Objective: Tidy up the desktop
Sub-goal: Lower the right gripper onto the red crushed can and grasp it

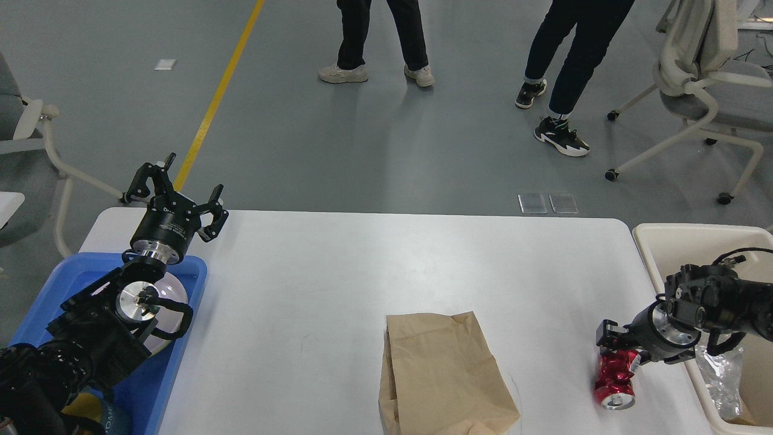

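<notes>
Your right gripper point(617, 352) sits on the top of the crushed red can point(615, 380) near the desktop's point(362, 266) right edge; whether it grips, you cannot tell. Your left gripper point(175, 190) hangs spread wide above the far left corner.

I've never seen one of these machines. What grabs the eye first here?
Probably the crushed red can at the right end of the desktop, with the right gripper down on its top. Next, the brown paper bag lying flat at the near edge, and the left gripper raised open-jawed above the blue tray.
</notes>
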{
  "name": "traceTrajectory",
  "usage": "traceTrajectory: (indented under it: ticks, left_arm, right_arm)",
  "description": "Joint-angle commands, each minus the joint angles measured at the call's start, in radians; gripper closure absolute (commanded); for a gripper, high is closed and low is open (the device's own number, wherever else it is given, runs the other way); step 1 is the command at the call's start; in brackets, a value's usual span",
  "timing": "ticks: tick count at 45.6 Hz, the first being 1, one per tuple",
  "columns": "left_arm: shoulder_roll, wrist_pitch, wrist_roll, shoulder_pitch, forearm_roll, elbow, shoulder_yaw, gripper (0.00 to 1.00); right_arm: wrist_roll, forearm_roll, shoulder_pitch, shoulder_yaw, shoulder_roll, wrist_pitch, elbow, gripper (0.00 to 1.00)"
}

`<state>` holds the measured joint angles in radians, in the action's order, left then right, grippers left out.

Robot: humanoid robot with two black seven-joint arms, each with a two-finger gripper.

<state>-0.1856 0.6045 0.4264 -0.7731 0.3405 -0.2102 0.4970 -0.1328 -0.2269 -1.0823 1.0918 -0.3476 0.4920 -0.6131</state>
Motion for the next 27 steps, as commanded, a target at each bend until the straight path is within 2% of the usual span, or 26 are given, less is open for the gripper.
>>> traceTrajectory:
  ticks: [1,7,9,21,27]
  left_arm:
    - [0.000,0.000,0.000,0.000,0.000,0.000,0.000,0.03]
    - [0.000,0.000,0.000,0.000,0.000,0.000,0.000,0.03]
    - [0.000,0.000,0.000,0.000,0.000,0.000,0.000,0.03]
    - [0.000,0.000,0.000,0.000,0.000,0.000,0.000,0.03]
    - [0.000,0.000,0.000,0.000,0.000,0.000,0.000,0.03]
  right_arm:
    - [0.002,0.003,0.001,0.000,-0.001,0.014,-0.010,0.67]
    - [0.004,0.008,-0.002,0.000,-0.014,0.016,-0.011,0.90]
    - [0.004,0.008,-0.005,0.000,-0.022,0.020,-0.017,1.00]
    - [0.002,0.008,-0.086,0.030,-0.076,0.138,-0.039,1.00]
    - [0.002,0.009,-0.223,0.072,-0.143,0.282,-0.062,1.00]
